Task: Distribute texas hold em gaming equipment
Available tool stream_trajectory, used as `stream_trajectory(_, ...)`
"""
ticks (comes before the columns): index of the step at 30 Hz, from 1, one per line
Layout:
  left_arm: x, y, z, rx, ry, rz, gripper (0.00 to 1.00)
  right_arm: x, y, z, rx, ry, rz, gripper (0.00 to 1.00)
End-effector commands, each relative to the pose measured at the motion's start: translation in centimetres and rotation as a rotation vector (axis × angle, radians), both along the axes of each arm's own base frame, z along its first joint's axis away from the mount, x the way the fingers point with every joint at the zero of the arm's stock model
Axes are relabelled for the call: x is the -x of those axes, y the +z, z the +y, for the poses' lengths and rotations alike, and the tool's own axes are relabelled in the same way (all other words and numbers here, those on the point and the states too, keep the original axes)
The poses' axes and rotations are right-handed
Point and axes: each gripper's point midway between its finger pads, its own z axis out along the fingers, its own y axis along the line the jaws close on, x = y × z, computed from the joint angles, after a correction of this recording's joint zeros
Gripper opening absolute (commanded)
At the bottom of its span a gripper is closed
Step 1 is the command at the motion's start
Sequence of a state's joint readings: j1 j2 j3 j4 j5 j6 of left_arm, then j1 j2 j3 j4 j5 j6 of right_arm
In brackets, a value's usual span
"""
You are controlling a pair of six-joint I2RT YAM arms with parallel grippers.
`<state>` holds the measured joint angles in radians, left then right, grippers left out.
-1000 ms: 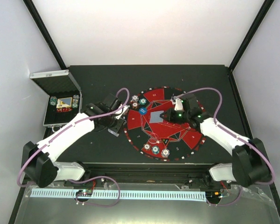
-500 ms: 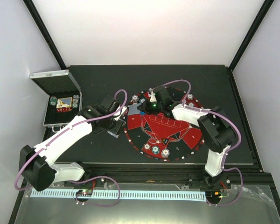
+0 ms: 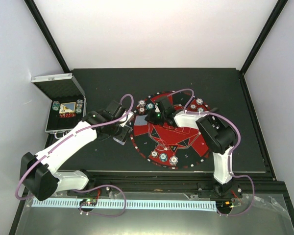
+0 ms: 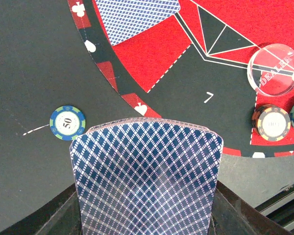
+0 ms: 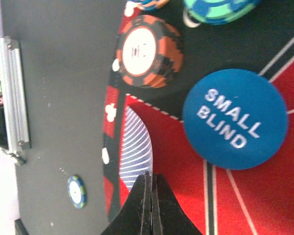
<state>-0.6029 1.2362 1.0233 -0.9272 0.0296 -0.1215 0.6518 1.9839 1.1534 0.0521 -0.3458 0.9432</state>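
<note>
My left gripper (image 3: 121, 129) hovers just off the mat's left rim, shut on a deck of blue-backed playing cards (image 4: 146, 171) that hides its fingertips. My right gripper (image 5: 151, 177) reaches across to the left part of the red-and-black mat (image 3: 186, 142). It is shut on one end of a single card (image 5: 134, 147), which bends along the mat's rim. That card (image 4: 137, 19) shows at the top of the left wrist view. A blue SMALL BLIND disc (image 5: 235, 119) and an orange-black chip stack (image 5: 147, 51) lie just beyond.
A loose "50" chip (image 4: 67, 123) lies on the black table left of the mat. A clear dealer button (image 4: 275, 69) and chip stacks (image 3: 163, 157) sit at the mat's near rim, more stacks (image 3: 197, 104) at its far rim. The open silver case (image 3: 63, 105) stands far left.
The right arm has swung left from the mat's centre to its left part. The card that lay in the centre has gone with it. The left arm has barely moved.
</note>
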Motion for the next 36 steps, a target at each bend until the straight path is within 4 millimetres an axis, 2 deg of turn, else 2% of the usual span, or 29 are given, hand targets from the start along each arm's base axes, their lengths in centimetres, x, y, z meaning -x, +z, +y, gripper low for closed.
stream_trajectory(1, -0.1, 0.7, -0.1, 0.027, 0.004, -0.02, 0.57, -0.6, -1.8, -0.9, 0.085, -0.06, -0.001, 0.01)
stream_trajectory(10, -0.1, 0.5, 0.0, 0.022, 0.004, -0.015, 0.56, -0.6, -3.2, -2.1, 0.168, -0.092, 0.008, 0.01)
stream_trajectory(17, -0.1, 0.2, -0.1, 0.017, 0.0, -0.008, 0.56, -0.4, -2.6, -2.4, 0.19, -0.089, 0.0, 0.27)
stream_trajectory(22, 0.0, 0.4, -0.6, 0.046, -0.012, -0.006, 0.56, -0.4, -1.6, -3.1, 0.219, -0.096, -0.021, 0.38)
stream_trajectory(26, 0.0, 0.2, -0.5, 0.036, -0.013, 0.001, 0.56, -0.2, -0.3, -4.6, 0.275, -0.116, -0.052, 0.48)
stream_trajectory(29, 0.2, 0.3, -0.9, 0.05, -0.042, 0.0, 0.56, 0.2, 1.1, -6.4, 0.329, -0.138, -0.103, 0.62)
stream_trajectory(32, 0.4, 0.4, -1.4, 0.065, -0.077, -0.002, 0.56, 0.9, 3.4, -8.0, 0.347, -0.128, -0.182, 0.71)
stream_trajectory(36, 1.4, 0.3, -2.8, 0.082, -0.146, 0.014, 0.56, 3.1, 6.3, -9.8, 0.305, -0.05, -0.257, 0.78)
